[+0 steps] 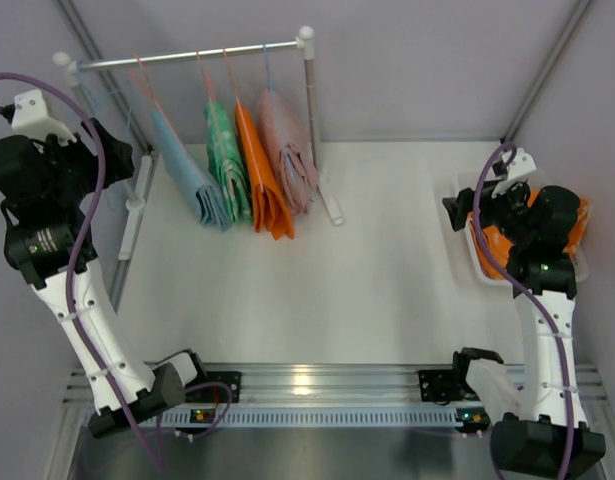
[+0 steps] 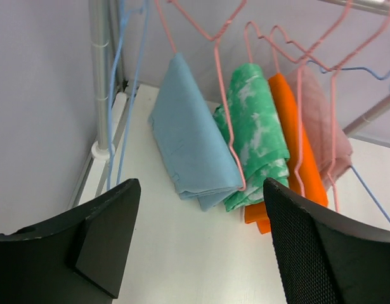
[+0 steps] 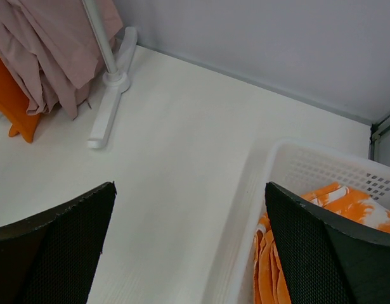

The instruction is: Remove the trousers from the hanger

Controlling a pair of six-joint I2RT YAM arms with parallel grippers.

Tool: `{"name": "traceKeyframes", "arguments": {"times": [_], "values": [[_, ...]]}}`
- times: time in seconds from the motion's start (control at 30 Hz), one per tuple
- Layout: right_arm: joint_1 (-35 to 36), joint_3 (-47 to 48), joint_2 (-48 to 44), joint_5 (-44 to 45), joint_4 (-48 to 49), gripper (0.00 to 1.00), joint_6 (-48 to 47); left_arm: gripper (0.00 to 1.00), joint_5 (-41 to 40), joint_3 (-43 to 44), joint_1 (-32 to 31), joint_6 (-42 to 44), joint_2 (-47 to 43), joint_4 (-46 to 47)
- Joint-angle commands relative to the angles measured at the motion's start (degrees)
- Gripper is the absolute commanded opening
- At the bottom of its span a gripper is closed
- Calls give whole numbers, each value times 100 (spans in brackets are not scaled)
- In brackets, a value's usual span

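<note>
Light blue trousers hang folded over a pink hanger on the rack, leftmost of several garments. My left gripper is open and empty. It sits just to the left of the light blue trousers, at the rack's left end. Orange trousers with a white print lie in a white basket at the right. My right gripper is open and empty beside the basket's left rim.
Green, plain orange and pink garments hang to the right of the light blue pair. An empty blue wire hanger hangs by the rack's left pole. The rack's right foot rests on the table.
</note>
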Motion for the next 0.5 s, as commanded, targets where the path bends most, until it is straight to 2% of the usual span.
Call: {"name": "traceKeyframes", "arguments": {"times": [0.0, 0.13, 0.33, 0.47], "values": [[73, -33, -92, -167, -126, 100, 20, 82, 658, -77, 19, 218, -5, 267], [81, -59, -109, -202, -153, 100, 116, 80, 1443, -165, 2, 227, 127, 381], [81, -112, -92, -237, -180, 99, 213, 75, 1689, -410, -60, -19, 513, 776], [81, -130, -65, -229, -188, 100, 239, 72, 1585, -815, -288, -221, 646, 1409]]}}
